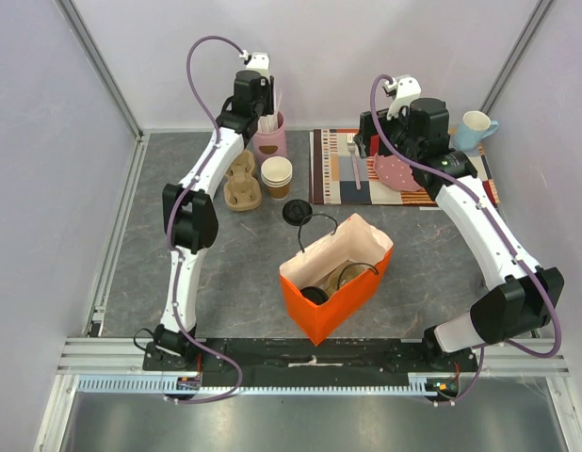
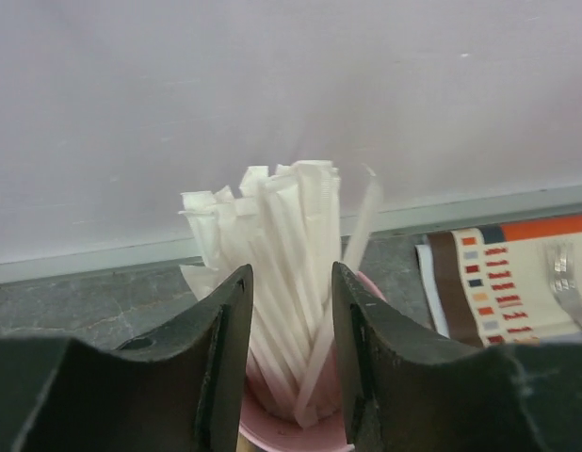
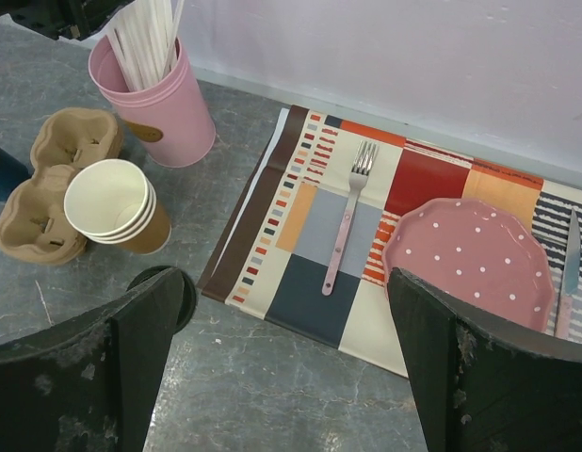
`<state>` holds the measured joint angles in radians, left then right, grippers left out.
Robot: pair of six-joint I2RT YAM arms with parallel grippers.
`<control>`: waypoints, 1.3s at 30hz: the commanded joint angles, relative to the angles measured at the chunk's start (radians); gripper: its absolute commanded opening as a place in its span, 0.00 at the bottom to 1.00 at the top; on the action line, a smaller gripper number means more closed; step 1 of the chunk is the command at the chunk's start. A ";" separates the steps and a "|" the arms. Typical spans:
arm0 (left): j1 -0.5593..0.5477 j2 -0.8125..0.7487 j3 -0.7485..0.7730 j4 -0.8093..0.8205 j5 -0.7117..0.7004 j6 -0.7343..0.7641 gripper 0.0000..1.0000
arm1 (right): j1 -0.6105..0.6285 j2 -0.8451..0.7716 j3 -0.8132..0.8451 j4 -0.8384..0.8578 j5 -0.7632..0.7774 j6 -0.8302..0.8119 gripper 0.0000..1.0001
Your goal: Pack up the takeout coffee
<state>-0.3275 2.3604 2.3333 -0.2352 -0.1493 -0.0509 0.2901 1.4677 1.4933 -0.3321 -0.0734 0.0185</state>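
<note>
Located a loose black lid on the counter (image 1: 225,273) near its middle, between a stack of lidless paper cups (image 1: 277,175) on the far side and an open orange bag (image 1: 340,315) on the near side, apart from both; seen from above as a round black lid only, no cup under it; untouched by either pincer. Found the left pincer (image 2: 291,273) released at the far edge, fingers parted to either side of wrapped white straws (image 2: 286,221) standing in a pink tumbler (image 1: 270,143); cannot tell whether touching any straw. Found the right pincer (image 3: 286,278) released, fingers spread wide, hanging over a striped placemat (image 3: 300,301) along the far edge toward the right corner, holding nothing. Noted on the placemat a pink-handled fork (image 3: 346,218) and a pink dotted plate (image 3: 470,259); at the far right corner, a pale blue mug (image 1: 476,129). Noted a brown pulp cup carrier (image 1: 242,185) just beside the cup stack, on its left-edge side. Noted a dark object (image 1: 315,294) low inside the bag; identity not determinable.
</note>
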 commanded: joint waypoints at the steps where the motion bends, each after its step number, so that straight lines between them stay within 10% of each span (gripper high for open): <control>1: 0.004 0.026 0.078 0.126 -0.131 0.049 0.44 | -0.002 -0.004 0.048 -0.013 0.023 -0.006 0.98; 10: 0.022 -0.070 0.055 -0.038 0.226 0.010 0.42 | -0.002 -0.029 0.033 -0.022 0.041 0.018 0.98; 39: 0.110 0.002 0.032 0.028 0.244 0.134 0.42 | -0.005 -0.046 0.030 -0.042 0.067 -0.002 0.98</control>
<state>-0.2249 2.3547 2.3734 -0.2707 0.0521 0.0467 0.2897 1.4391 1.4933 -0.3771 -0.0219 0.0227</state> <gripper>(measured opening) 0.424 0.980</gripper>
